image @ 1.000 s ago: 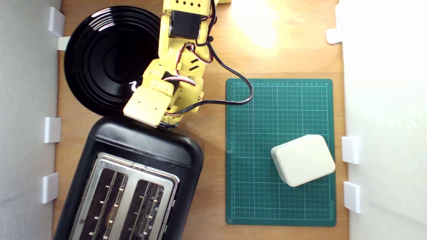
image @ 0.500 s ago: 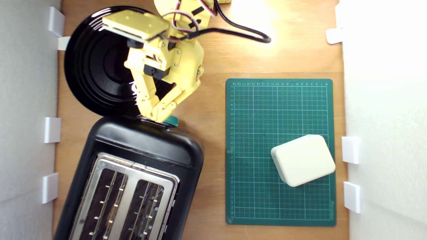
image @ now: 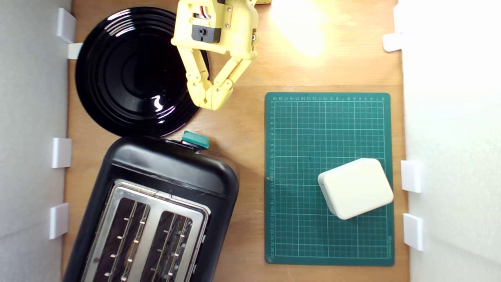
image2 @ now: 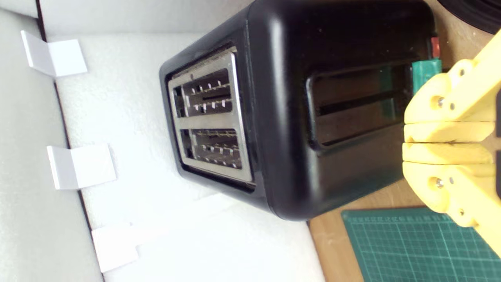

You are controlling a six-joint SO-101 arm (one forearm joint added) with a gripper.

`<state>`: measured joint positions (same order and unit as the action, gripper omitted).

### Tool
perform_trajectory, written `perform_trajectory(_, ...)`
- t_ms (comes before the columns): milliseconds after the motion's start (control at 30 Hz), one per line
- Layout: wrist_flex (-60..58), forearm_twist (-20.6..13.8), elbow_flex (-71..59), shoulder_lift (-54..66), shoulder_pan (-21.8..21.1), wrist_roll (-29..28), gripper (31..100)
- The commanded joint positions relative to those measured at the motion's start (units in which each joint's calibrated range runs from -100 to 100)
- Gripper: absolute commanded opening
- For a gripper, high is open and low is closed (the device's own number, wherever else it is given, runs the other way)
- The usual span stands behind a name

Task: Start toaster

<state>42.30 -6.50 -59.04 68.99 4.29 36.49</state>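
The gripper (image: pixel 211 101) hangs with its two yellow fingers pressed together at the tips, holding nothing; the wrist view shows the same closed tips (image2: pixel 446 141). It sits above the bare wood just past the toaster's lever end, clear of it. The teal lever (image: pixel 195 140) juts from the toaster's end face. The toaster (image: pixel 164 184) itself lies beyond, black with a silver two-slot top. Beside the toaster's lever end rests a black plate (image: pixel 117 74). Off to the toaster's other side, on the exterior view's right, a green mat (image: pixel 305 129) carries a cream box (image: pixel 355 188).
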Motion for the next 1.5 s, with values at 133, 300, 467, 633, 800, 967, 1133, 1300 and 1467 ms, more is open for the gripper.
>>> perform_trajectory(133,-0.9,7.6,-15.0,14.5,-0.6,-0.2,31.3)
perform_trajectory(300,-0.9,7.8,-25.5,23.2,-0.6,-2.0,31.3)
perform_trajectory(467,-0.8,7.7,-34.0,29.5,-0.6,-2.4,31.3)
perform_trajectory(633,-0.8,7.8,-39.4,30.4,-0.6,-2.5,31.3)
perform_trajectory(800,-0.7,8.3,-40.7,30.4,-0.7,-2.6,31.3)
perform_trajectory(967,-0.5,6.9,-40.7,30.4,-1.9,-5.0,31.3)
perform_trajectory(1133,-0.5,4.5,-40.7,30.4,-3.4,-6.8,31.4)
perform_trajectory(1300,4.2,4.5,-40.7,30.4,-3.7,-6.7,31.4)
perform_trajectory(1467,6.8,4.4,-40.7,30.4,-4.2,-7.0,31.4)
